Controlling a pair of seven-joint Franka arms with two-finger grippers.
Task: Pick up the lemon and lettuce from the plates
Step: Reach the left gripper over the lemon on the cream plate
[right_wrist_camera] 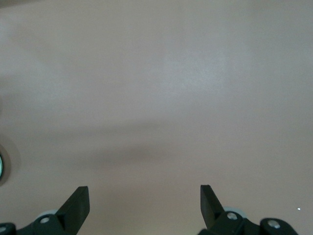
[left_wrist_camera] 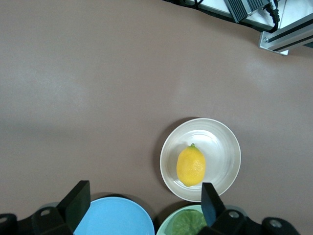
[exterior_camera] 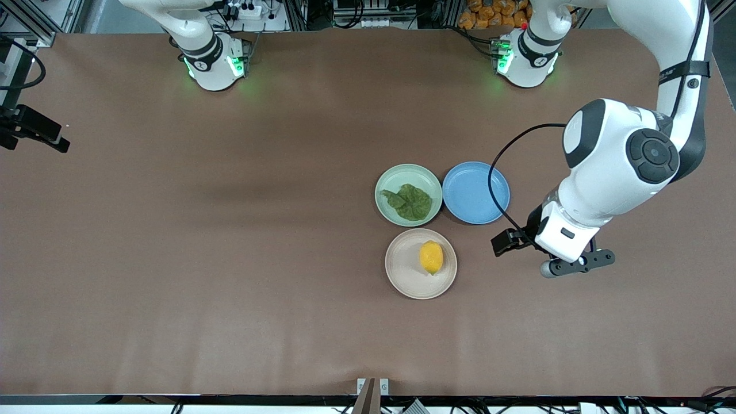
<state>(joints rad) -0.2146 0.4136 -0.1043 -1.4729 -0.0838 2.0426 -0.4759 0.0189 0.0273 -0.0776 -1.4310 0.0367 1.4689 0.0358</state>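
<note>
The lemon [exterior_camera: 431, 257] lies on the beige plate [exterior_camera: 402, 277], the plate nearest the front camera. The lettuce [exterior_camera: 411, 202] lies in the mint green plate [exterior_camera: 395, 176], just farther from the camera. My left gripper [exterior_camera: 575, 263] hangs open and empty over bare table beside the plates, toward the left arm's end. In the left wrist view its gripper [left_wrist_camera: 144, 186] is open, with the lemon [left_wrist_camera: 190, 166] on its plate [left_wrist_camera: 226, 142] and a bit of lettuce [left_wrist_camera: 188, 223] in sight. My right gripper [right_wrist_camera: 144, 188] is open and empty over bare table and shows at the left edge of the front view.
An empty blue plate [exterior_camera: 476, 192] sits beside the mint plate, toward the left arm's end; it also shows in the left wrist view [left_wrist_camera: 112, 220]. My right gripper [exterior_camera: 31, 131] juts over the table edge at the right arm's end.
</note>
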